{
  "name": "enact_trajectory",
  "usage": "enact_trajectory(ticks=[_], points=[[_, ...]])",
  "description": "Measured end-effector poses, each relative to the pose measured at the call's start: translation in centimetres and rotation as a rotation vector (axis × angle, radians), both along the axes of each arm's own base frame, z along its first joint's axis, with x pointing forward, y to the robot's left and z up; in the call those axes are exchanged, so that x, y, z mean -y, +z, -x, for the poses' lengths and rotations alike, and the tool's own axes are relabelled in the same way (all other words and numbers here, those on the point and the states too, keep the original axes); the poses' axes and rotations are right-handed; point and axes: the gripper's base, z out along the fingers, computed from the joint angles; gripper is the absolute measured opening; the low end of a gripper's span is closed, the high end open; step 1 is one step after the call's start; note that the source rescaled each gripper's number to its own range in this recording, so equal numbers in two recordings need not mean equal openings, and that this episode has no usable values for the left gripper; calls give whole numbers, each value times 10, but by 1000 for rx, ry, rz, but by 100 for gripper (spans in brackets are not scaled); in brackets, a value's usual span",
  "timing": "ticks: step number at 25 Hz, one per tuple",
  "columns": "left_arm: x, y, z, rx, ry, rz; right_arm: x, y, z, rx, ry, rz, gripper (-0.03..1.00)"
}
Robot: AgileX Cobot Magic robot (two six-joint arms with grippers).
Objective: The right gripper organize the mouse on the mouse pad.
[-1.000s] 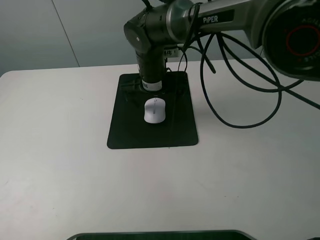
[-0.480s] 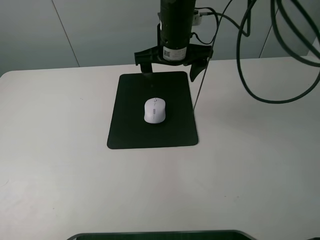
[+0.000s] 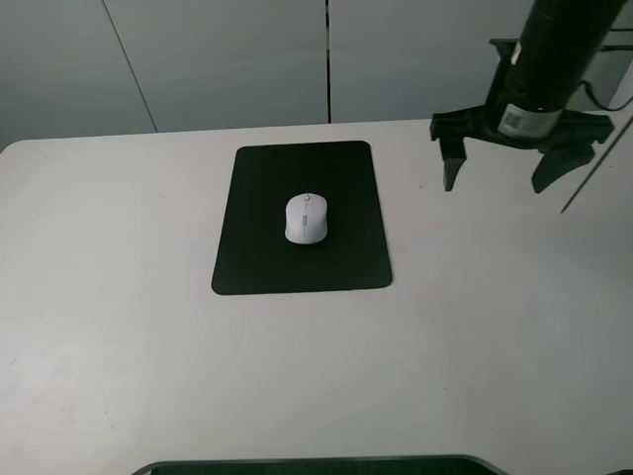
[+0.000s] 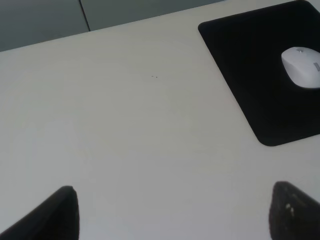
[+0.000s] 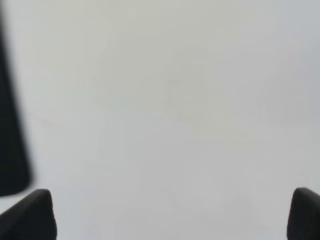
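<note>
The white mouse (image 3: 307, 218) lies in the middle of the black mouse pad (image 3: 257, 257) on the white table, lengthwise to the pad. It also shows in the left wrist view (image 4: 302, 67) on the pad (image 4: 250, 75). My right gripper (image 3: 495, 180) hangs open and empty above the table, well to the right of the pad, jaws spread wide. The right wrist view shows its two fingertips (image 5: 30, 215) over bare table, with the pad's edge (image 5: 11, 125) at one side. My left gripper (image 4: 172, 212) is open and empty, out of the high view.
A dark edge (image 3: 316, 465) runs along the table's front. Grey wall panels (image 3: 218, 59) stand behind the table. A thin cable (image 3: 593, 178) trails beside the right gripper.
The right arm has lifted off the mouse and swung to the right, away from the pad, with its jaws open. The mouse has stayed in place on the pad.
</note>
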Motion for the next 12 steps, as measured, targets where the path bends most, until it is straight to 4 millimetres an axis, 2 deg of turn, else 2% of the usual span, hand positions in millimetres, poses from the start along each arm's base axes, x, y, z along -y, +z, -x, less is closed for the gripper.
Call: enact_trajectory(ticks=[5, 7, 10, 12], points=[[0, 0, 0, 0, 0, 0, 59, 24, 40, 63, -91, 12, 99], [0, 0, 0, 0, 0, 0, 76, 37, 58, 112, -110, 19, 99], [0, 0, 0, 0, 0, 0, 94, 50, 86, 173, -125, 44, 99], [0, 0, 0, 0, 0, 0, 99, 59, 103, 218, -111, 57, 99]])
